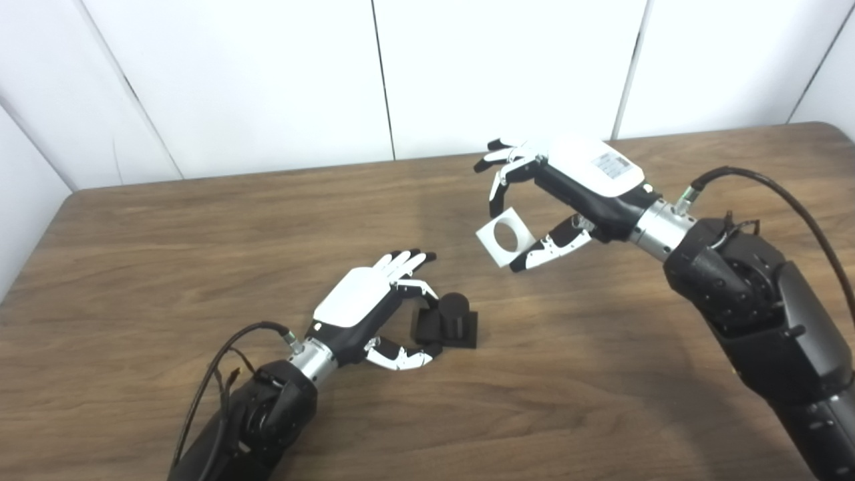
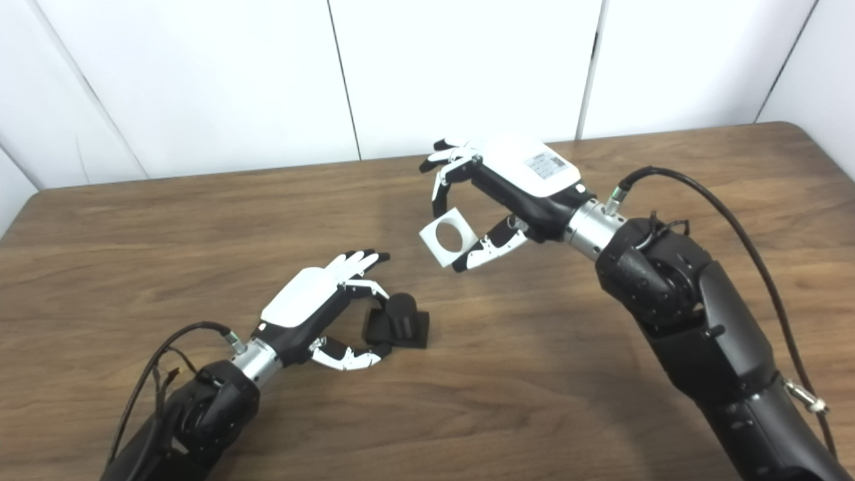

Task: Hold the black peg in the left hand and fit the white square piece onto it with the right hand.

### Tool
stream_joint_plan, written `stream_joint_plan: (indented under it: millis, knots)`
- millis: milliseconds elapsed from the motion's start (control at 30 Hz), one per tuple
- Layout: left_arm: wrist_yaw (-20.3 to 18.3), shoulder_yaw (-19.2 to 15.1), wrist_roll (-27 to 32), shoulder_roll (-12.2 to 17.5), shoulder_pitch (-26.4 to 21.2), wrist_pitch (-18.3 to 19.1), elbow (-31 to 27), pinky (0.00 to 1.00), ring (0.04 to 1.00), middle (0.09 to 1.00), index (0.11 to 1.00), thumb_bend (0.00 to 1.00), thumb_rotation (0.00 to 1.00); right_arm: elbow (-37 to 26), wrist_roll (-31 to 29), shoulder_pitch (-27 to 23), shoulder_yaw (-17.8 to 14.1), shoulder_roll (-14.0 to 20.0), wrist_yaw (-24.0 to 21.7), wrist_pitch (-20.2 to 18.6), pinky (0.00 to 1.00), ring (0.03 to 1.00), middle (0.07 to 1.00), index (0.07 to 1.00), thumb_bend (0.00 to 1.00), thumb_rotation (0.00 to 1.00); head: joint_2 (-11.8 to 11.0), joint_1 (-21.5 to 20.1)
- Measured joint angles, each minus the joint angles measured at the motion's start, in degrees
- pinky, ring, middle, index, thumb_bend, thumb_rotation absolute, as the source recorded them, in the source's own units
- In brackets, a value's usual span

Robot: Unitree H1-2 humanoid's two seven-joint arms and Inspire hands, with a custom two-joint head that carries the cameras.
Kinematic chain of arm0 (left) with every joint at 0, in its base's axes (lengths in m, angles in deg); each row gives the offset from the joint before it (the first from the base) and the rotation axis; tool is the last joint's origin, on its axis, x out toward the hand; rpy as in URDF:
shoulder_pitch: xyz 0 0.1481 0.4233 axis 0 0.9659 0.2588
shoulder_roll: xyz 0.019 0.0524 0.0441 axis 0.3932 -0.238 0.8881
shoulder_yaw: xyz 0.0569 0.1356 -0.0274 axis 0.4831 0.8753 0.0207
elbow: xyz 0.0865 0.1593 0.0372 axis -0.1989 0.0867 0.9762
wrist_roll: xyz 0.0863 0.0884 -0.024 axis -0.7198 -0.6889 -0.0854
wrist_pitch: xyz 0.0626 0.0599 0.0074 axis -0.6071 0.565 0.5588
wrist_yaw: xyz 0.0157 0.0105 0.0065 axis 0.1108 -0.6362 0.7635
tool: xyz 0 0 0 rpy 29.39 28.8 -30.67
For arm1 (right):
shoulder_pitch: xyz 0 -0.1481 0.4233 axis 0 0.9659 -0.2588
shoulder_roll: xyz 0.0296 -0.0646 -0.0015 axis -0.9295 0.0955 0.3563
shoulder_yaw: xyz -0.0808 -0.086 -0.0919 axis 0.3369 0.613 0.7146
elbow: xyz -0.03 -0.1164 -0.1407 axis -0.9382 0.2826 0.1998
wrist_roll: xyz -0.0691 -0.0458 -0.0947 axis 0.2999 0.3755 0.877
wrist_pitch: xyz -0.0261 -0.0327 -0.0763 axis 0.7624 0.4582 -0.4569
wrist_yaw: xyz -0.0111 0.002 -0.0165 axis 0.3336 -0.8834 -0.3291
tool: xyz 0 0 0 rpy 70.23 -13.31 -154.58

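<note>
Across the lower two thirds of the frame lay the wooden table, its far edge meeting the white panelled wall and its rounded far corners visible at upper left and upper right; broad bare wood stayed open at left, at centre bottom and between the two arms. From the lower right rose the right arm, cut off by the bottom edge, its black cable looping above the wrist. Its right hand hung above the table at upper centre, pinching the white square piece between thumb and fingertips, round hole facing the camera and clear of the surface. From the lower left came the left arm, also cropped. Its left hand lay low at centre, index finger and thumb reaching to either side of the base of the black peg, which stood upright on its square base on the table. Firm contact with the peg could not be made out; the base's near left corner was hidden behind the thumb.
</note>
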Motion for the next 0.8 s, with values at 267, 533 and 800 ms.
stream_joint_plan:
  millis: [267, 533, 800]
  knots:
    - [-0.20, 0.00, -0.06, -0.23, -0.05, 0.23, -0.01, 1.00, 1.000, 0.987, 0.577, 0.93, 0.24, -2.57, -0.32, 2.58, 0.15, -0.50, -2.65, -1.43, 1.00, 0.917, 0.821, 0.482, 0.52, 0.15, 0.35, 0.79]
    - [-0.24, -0.02, -0.25, -0.35, -0.11, 0.23, -0.01, 1.00, 1.000, 0.987, 0.580, 0.93, 0.24, -2.64, -0.34, 3.98, 1.25, -1.88, -4.20, -1.41, 0.98, 0.916, 0.820, 0.482, 0.52, 0.15, 0.70, 0.97]
    - [-0.25, -0.07, -0.35, -0.52, -0.11, 0.26, -0.01, 1.00, 1.000, 0.989, 0.579, 0.93, 0.25, -2.64, 0.05, 4.62, 2.12, -3.52, -4.28, -1.39, 0.96, 0.918, 0.822, 0.482, 0.52, 0.15, 0.97, 1.23]
